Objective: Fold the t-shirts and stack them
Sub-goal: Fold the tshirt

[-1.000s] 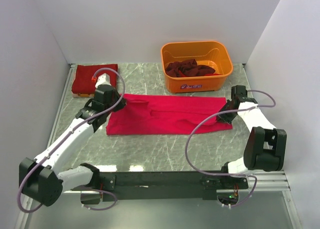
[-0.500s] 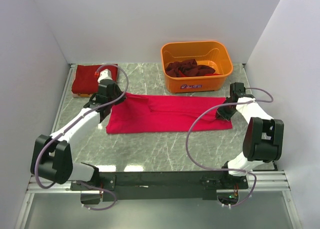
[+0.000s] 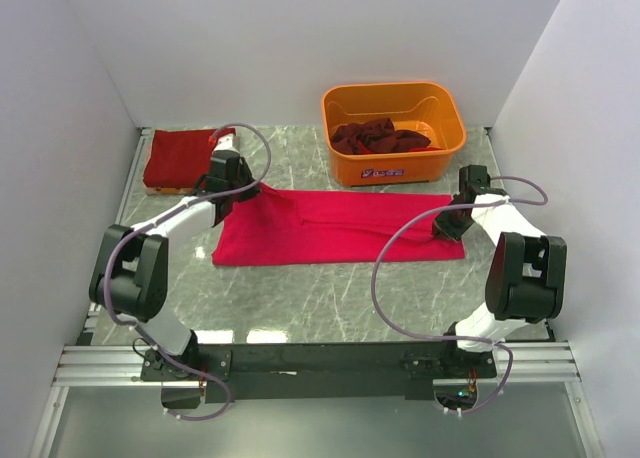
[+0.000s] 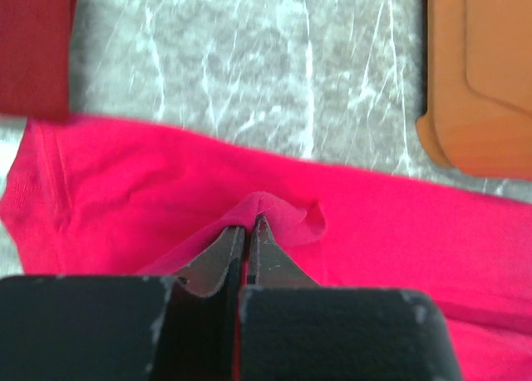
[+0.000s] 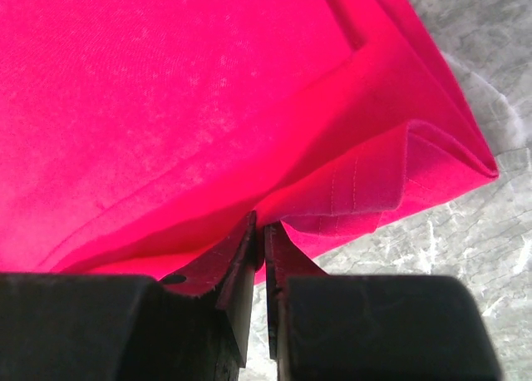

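A bright red t-shirt lies stretched across the middle of the table, folded lengthwise. My left gripper is shut on its far left edge; the wrist view shows the cloth pinched between the closed fingers. My right gripper is shut on the shirt's right end, with a hemmed fold pinched at the fingertips. A folded dark red t-shirt lies at the far left corner. More dark red shirts lie crumpled in the orange bin.
The orange bin stands at the back, right of centre; its corner shows in the left wrist view. White walls enclose the table on three sides. Grey marble tabletop shows in front of the shirt.
My left gripper has moved toward the back and slightly right, pulling the shirt's left edge with it. My right gripper shifted slightly toward the back. The shirt lies more stretched out.
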### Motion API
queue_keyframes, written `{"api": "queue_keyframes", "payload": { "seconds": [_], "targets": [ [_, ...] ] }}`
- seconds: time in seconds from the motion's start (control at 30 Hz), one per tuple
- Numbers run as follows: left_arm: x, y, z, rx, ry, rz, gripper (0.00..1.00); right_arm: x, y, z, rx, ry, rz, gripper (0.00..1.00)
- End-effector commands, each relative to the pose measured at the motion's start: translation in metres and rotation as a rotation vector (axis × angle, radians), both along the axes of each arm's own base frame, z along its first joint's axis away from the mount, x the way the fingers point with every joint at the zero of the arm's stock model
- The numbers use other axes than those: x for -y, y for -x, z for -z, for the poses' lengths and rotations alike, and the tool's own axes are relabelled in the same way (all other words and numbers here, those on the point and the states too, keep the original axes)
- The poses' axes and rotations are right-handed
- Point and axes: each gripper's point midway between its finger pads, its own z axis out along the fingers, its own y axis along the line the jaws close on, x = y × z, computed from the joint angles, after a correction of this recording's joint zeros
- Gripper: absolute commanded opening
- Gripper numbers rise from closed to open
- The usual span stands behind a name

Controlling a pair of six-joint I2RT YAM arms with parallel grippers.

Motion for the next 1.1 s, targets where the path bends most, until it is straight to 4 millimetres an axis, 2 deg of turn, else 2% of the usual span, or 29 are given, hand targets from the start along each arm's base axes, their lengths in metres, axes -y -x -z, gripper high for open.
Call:
{"api": "queue_keyframes", "payload": {
  "seconds": [0.0, 0.1, 0.2, 0.23, 0.27, 0.3, 0.33, 0.37, 0.4, 0.43, 0.47, 0.53, 0.6, 0.7, 0.73, 0.87, 0.9, 0.97, 1.03, 1.07],
  "targets": [
    [0.004, -0.032, -0.034, 0.128, 0.011, 0.015, 0.01, 0.008, -0.014, -0.004, 0.032, 0.041, 0.030, 0.15],
    [0.001, -0.042, -0.028, 0.126, 0.014, 0.010, 0.01, 0.013, -0.015, -0.004, 0.037, 0.060, 0.054, 0.16],
    [-0.003, -0.047, -0.019, 0.098, 0.003, -0.008, 0.01, 0.020, -0.015, -0.004, 0.034, 0.092, 0.073, 0.25],
    [-0.007, -0.052, -0.021, 0.097, -0.004, -0.030, 0.01, 0.023, -0.017, -0.006, 0.037, 0.105, 0.082, 0.32],
    [-0.012, -0.050, -0.009, 0.052, -0.020, -0.043, 0.01, 0.030, -0.018, -0.006, 0.034, 0.133, 0.101, 0.36],
    [-0.014, -0.050, -0.008, 0.042, -0.023, -0.053, 0.07, 0.035, -0.021, -0.009, 0.042, 0.149, 0.114, 0.46],
    [-0.016, -0.052, -0.008, 0.038, -0.027, -0.059, 0.14, 0.039, -0.023, -0.011, 0.049, 0.165, 0.126, 0.50],
    [-0.017, -0.052, -0.007, 0.034, -0.025, -0.065, 0.41, 0.043, -0.028, -0.015, 0.070, 0.183, 0.130, 0.55],
    [-0.019, -0.052, -0.008, 0.037, -0.023, -0.072, 0.61, 0.045, -0.033, -0.022, 0.093, 0.196, 0.127, 0.63],
    [-0.020, -0.052, -0.009, 0.039, -0.017, -0.079, 0.91, 0.049, -0.034, -0.029, 0.106, 0.213, 0.134, 0.64],
    [-0.022, -0.051, -0.009, 0.033, -0.016, -0.089, 0.99, 0.051, -0.035, -0.034, 0.116, 0.231, 0.116, 0.66],
    [-0.023, -0.052, -0.016, 0.034, -0.009, -0.100, 1.00, 0.050, -0.037, -0.050, 0.162, 0.252, 0.079, 0.70],
    [-0.017, -0.048, -0.022, 0.037, 0.024, -0.076, 0.99, 0.036, -0.031, -0.056, 0.181, 0.236, -0.029, 0.75],
    [-0.007, -0.037, -0.031, 0.043, 0.097, -0.046, 0.99, -0.002, -0.015, -0.048, 0.166, 0.169, -0.178, 0.78],
    [-0.002, -0.028, -0.032, 0.035, 0.131, -0.029, 0.99, -0.030, -0.013, -0.045, 0.179, 0.136, -0.266, 0.78],
    [0.008, -0.006, -0.033, 0.020, 0.203, 0.014, 0.99, -0.087, 0.000, -0.028, 0.175, 0.057, -0.396, 0.79],
    [0.012, 0.000, -0.032, 0.011, 0.222, 0.029, 0.99, -0.092, 0.002, -0.020, 0.158, 0.049, -0.402, 0.79],
    [0.018, 0.012, -0.024, -0.005, 0.245, 0.049, 0.99, -0.104, -0.003, -0.016, 0.176, 0.015, -0.415, 0.79],
    [0.024, 0.023, -0.009, -0.046, 0.247, 0.057, 1.00, -0.106, -0.009, -0.006, 0.169, 0.015, -0.414, 0.79],
    [0.024, 0.026, -0.002, -0.065, 0.244, 0.057, 0.99, -0.101, -0.012, -0.001, 0.163, 0.049, -0.404, 0.79]
  ]
}}
